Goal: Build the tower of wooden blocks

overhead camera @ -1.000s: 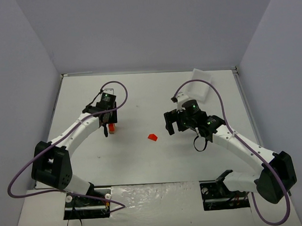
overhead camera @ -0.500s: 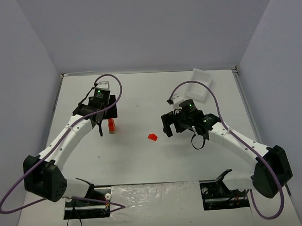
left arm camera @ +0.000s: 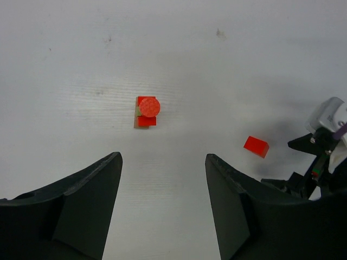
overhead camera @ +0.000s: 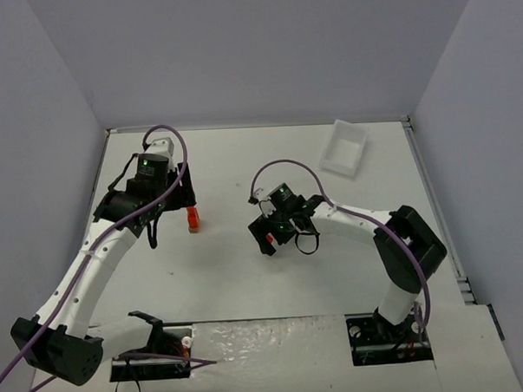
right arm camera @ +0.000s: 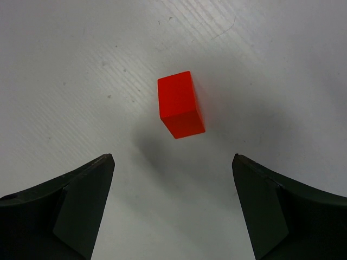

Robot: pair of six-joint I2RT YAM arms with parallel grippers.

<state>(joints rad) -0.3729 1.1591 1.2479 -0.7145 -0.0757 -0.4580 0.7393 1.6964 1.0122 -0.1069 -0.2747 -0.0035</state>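
The wood block tower (left arm camera: 147, 111) stands left of centre on the table, seen from above as a red round piece on red and tan blocks; in the top view the tower (overhead camera: 193, 219) is a short red stack. My left gripper (left arm camera: 162, 158) hangs open above and behind it, holding nothing. A loose red block (right arm camera: 180, 104) lies on the table just ahead of my right gripper (right arm camera: 173, 158), which is open and low over it, with nothing between its fingers. The same red block (left arm camera: 256, 146) shows to the tower's right.
A white rectangular tray (overhead camera: 346, 147) sits at the back right of the table (overhead camera: 248, 283). Grey walls close in the left, back and right sides. Purple cables loop over both arms.
My left gripper opened, let go of the tower's top piece and drew back up and to the left. My right arm swung left to sit over the loose red block.
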